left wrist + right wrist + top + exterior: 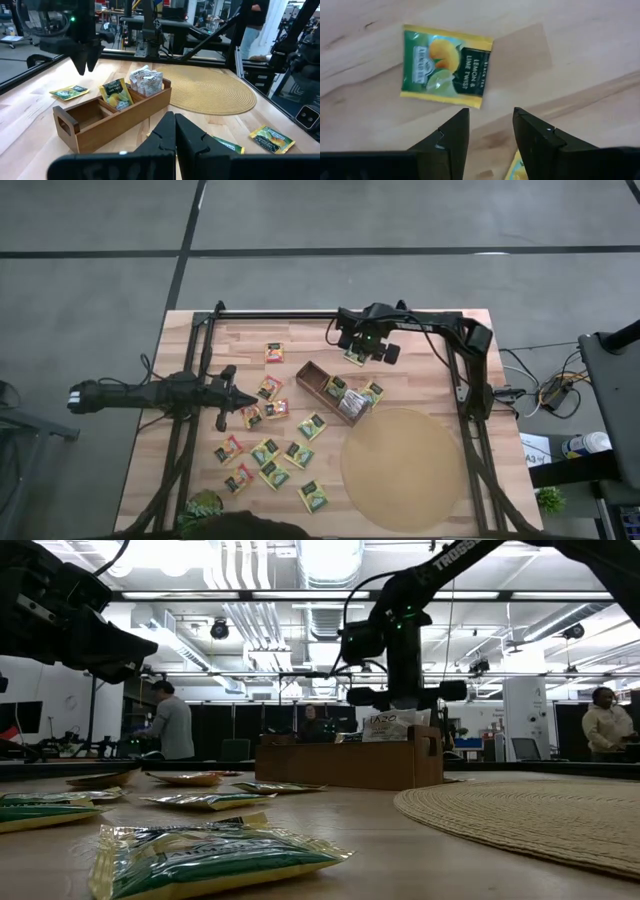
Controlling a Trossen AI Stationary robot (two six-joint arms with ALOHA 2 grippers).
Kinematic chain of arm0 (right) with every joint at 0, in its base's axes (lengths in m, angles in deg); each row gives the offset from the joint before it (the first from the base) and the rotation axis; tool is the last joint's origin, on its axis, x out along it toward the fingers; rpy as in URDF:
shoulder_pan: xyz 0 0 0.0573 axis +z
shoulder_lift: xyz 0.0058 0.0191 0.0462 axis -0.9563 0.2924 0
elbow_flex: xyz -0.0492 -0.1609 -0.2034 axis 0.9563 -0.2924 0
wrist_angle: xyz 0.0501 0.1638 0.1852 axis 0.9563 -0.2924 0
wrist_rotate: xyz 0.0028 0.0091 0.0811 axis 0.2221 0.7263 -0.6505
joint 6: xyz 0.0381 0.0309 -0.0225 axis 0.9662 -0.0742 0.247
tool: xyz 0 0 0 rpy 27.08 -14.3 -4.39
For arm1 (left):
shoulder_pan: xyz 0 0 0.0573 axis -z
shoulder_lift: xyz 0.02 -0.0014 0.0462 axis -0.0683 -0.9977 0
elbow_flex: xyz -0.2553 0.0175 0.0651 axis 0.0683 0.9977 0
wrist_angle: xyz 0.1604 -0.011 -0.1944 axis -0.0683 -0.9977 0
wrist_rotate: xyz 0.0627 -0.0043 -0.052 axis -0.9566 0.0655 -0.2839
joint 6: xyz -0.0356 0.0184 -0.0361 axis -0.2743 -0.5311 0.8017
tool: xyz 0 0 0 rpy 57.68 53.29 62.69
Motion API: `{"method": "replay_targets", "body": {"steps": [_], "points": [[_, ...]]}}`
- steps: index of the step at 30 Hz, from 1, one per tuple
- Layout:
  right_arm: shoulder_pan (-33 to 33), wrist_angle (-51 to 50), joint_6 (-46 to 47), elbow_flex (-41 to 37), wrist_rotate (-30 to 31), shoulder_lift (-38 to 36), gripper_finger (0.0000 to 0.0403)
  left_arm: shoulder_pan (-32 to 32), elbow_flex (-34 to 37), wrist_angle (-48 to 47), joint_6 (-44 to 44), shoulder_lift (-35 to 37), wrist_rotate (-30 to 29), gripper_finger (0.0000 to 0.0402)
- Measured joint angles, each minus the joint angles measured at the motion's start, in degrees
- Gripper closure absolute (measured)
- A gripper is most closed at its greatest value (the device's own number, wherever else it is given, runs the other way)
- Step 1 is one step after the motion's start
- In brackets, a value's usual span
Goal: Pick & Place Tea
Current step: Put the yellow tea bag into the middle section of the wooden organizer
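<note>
A green-yellow tea sachet (445, 67) lies flat on the wooden table near its far edge (354, 359). My right gripper (490, 127) hangs open above it, pointing down, with the sachet a little off to one side of the fingers; it touches nothing. Just nearer stands the brown wooden box (335, 392), holding a green-yellow sachet (116, 94) and white sachets (146, 81). Several more sachets (265, 450) lie loose on the table's left half. My left gripper (175, 135) waits shut at the table's left (225, 395).
A big round tan mat (403, 453) lies on the table's near right. Black frame rails (300, 317) run along the far edge and both sides. A small green plant (203, 506) sits at the near left edge. People stand in the room beyond.
</note>
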Motion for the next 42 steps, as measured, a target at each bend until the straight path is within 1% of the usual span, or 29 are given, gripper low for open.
{"method": "replay_targets", "body": {"steps": [7, 15, 25, 33, 36, 38, 41, 42], "points": [[-0.31, 0.66, 3.25, -0.20, -1.41, 2.55, 0.0254, 0.00, -0.02, 0.01, 0.02, 0.00, 0.01, 0.0402], [-1.81, 3.75, 3.40, -0.31, -2.97, 5.29, 0.0254, 0.00, -0.02, 0.02, 0.00, 0.00, 0.00, 0.0402], [-3.42, 5.82, 3.52, -1.94, -2.61, 5.40, 0.0254, 0.01, -0.02, 0.02, 0.01, 0.01, 0.00, 0.0402], [-3.44, 12.28, 4.05, -5.77, -4.15, 4.94, 0.0257, 0.00, -0.02, 0.02, 0.02, 0.00, 0.00, 0.0402], [-3.45, 12.63, 3.42, -6.24, -4.24, 4.96, 0.0281, 0.00, -0.02, 0.02, 0.01, 0.00, 0.00, 0.0402], [-3.42, 12.80, 3.02, -6.40, -4.24, 4.96, 0.0314, 0.02, -0.02, 0.02, 0.01, 0.00, 0.00, 0.0402], [-3.37, 13.35, 2.46, -6.56, -4.08, 5.07, 0.0376, 0.02, -0.02, 0.02, 0.00, 0.00, 0.00, 0.0402], [-3.36, 13.40, 1.91, -6.56, -4.05, 5.07, 0.0384, 0.01, -0.02, 0.02, 0.01, 0.00, 0.00, 0.0402]]}}
